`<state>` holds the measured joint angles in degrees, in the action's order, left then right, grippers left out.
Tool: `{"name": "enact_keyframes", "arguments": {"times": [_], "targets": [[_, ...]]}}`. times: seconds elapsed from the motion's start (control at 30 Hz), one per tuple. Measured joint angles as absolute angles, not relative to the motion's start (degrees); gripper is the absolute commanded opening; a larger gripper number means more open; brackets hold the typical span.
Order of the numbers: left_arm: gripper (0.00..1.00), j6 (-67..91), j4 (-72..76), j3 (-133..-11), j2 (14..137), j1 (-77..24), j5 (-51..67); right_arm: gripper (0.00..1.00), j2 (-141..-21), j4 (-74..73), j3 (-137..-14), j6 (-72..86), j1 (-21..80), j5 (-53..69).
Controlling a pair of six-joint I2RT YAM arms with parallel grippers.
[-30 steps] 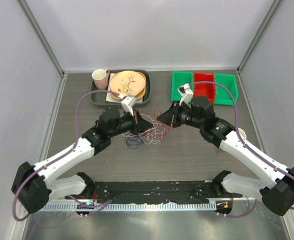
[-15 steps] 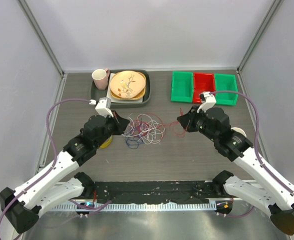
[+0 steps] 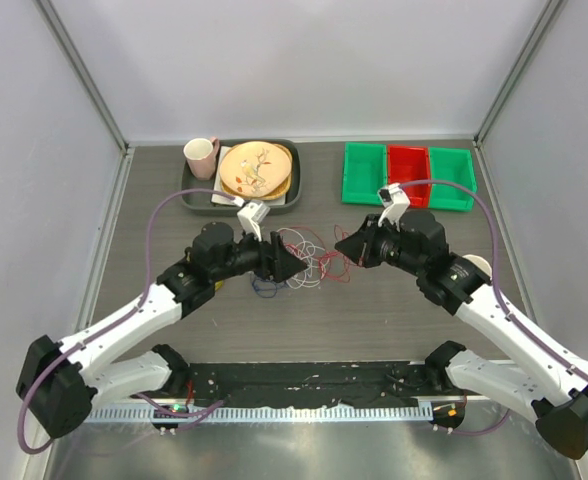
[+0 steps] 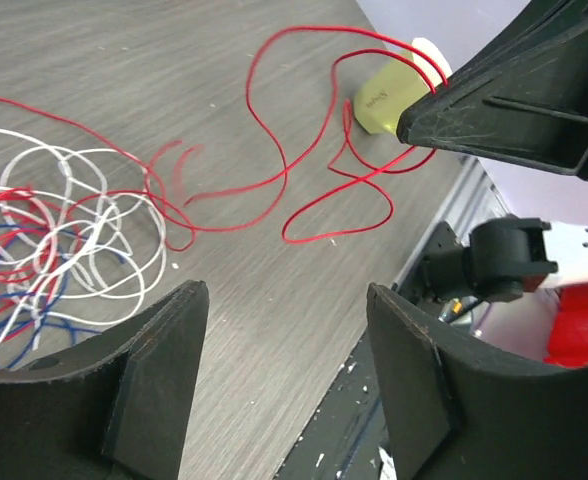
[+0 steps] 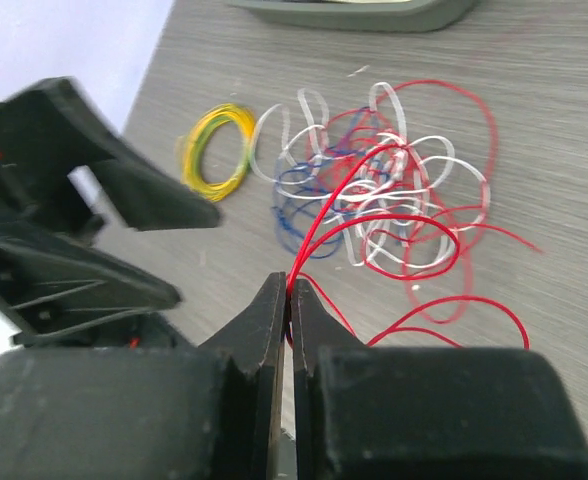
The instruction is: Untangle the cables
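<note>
left claw (image 4: 284, 300) just spread, nothing in it, back at cables (image 3: 302, 258) mid tabletop (image 3: 374, 320) | right claw (image 5: 287, 292) pinching red cable (image 5: 406, 218); red only partly freed

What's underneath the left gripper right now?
The open left gripper hangs over the edge of the cables: red, white and blue loops on the gray table. From above, it covers the tangle's left part, so what lies there can't be seen.

A: 2 arms (image 3: 124, 320) logged: white link shells, black joint housings.
B: Confirmed. 1 purple hose (image 3: 152, 240) routed along each. Black wedge fingers (image 4: 144, 390) noted, scuffed. White mounts (image 3: 252, 214) fitted at wrists.
</note>
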<state>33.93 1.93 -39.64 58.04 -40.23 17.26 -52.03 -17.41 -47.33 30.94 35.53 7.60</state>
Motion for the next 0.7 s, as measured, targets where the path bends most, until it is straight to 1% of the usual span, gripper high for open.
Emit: {"name": "enact_keyframes", "arguments": {"times": [0.13,0.2,0.27,0.3,0.33,0.37,0.4,0.43,0.47,0.5,0.53,0.57,0.6,0.63,0.67,0.7], "targets": [[0.73,33.8,5.5,-40.4,62.7,-40.5,22.2,0.07,-52.7,-13.7,-47.3,34.3,35.5,13.6],[0.72,33.7,7.0,-41.3,65.2,-40.7,24.2,0.07,-53.6,-12.3,-47.4,35.8,35.5,15.9],[0.62,33.7,7.9,-42.6,67.6,-40.9,25.9,0.07,-54.9,-11.0,-47.4,37.2,35.5,17.9],[0.55,33.7,8.3,-43.2,68.5,-41.1,26.5,0.07,-55.4,-10.6,-47.4,37.7,35.5,18.5],[0.33,33.8,8.8,-43.9,69.5,-41.3,27.1,0.08,-56.0,-10.0,-47.4,38.3,35.5,19.4],[0.17,33.8,9.4,-44.4,70.3,-41.4,27.4,0.08,-56.4,-9.6,-47.4,38.8,35.5,19.9],[0.05,34.3,9.6,-44.9,70.9,-41.6,27.7,0.09,-56.7,-9.2,-47.4,39.2,35.5,20.5],[0.00,33.7,9.6,-45.4,71.5,-41.6,27.9,0.10,-56.8,-8.9,-47.4,39.4,35.5,20.8],[0.00,33.9,9.4,-45.8,71.8,-41.7,28.1,0.13,-56.8,-8.6,-47.4,39.6,35.5,21.0],[0.00,33.8,9.2,-46.2,71.9,-41.8,28.1,0.31,-56.8,-8.3,-47.4,39.7,35.5,21.1],[0.00,33.6,9.0,-46.4,71.9,-41.9,27.7,0.44,-56.8,-7.9,-47.4,39.8,35.5,21.2],[0.00,33.6,8.4,-46.7,71.8,-41.9,26.9,0.54,-56.7,-7.8,-47.4,40.1,35.5,21.3],[0.00,33.6,7.9,-46.9,71.5,-42.0,25.8,0.66,-56.6,-7.8,-47.4,40.1,35.5,21.4],[0.00,33.6,7.0,-46.9,71.0,-42.0,24.6,0.73,-56.5,-7.9,-47.4,39.9,35.5,21.4],[0.00,33.6,5.9,-46.9,70.3,-42.0,23.6,0.77,-56.3,-8.0,-47.4,39.3,35.5,21.1],[0.00,33.6,5.1,-46.9,69.5,-42.0,22.9,0.79,-56.0,-8.4,-47.4,39.3,35.5,20.9]]}}
